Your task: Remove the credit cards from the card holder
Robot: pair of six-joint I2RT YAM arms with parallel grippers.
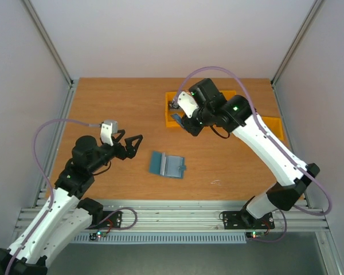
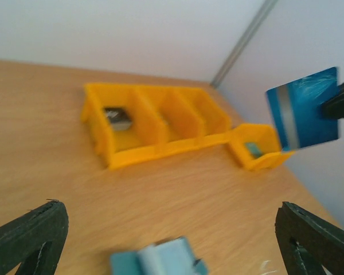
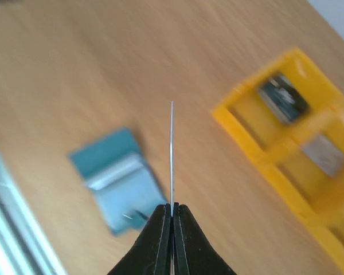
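Note:
The teal-blue card holder (image 1: 167,165) lies unfolded on the table, its paler strip in the middle. It also shows in the left wrist view (image 2: 157,260) and the right wrist view (image 3: 117,177). My right gripper (image 1: 182,121) is shut on the blue credit card (image 2: 304,109) and holds it in the air, above and beyond the holder, near the yellow bins. In the right wrist view the card (image 3: 172,149) is edge-on between the shut fingers of that gripper (image 3: 172,209). A pale grey flat rectangle (image 3: 324,156), perhaps the grey card, lies in a bin compartment. My left gripper (image 1: 133,140) is open and empty, left of the holder.
A yellow bin with several compartments (image 1: 169,117) stands at the back behind the right gripper; one compartment holds a dark object (image 2: 117,118). A smaller yellow bin (image 1: 273,124) sits to its right. Metal rails (image 1: 160,215) run along the near edge.

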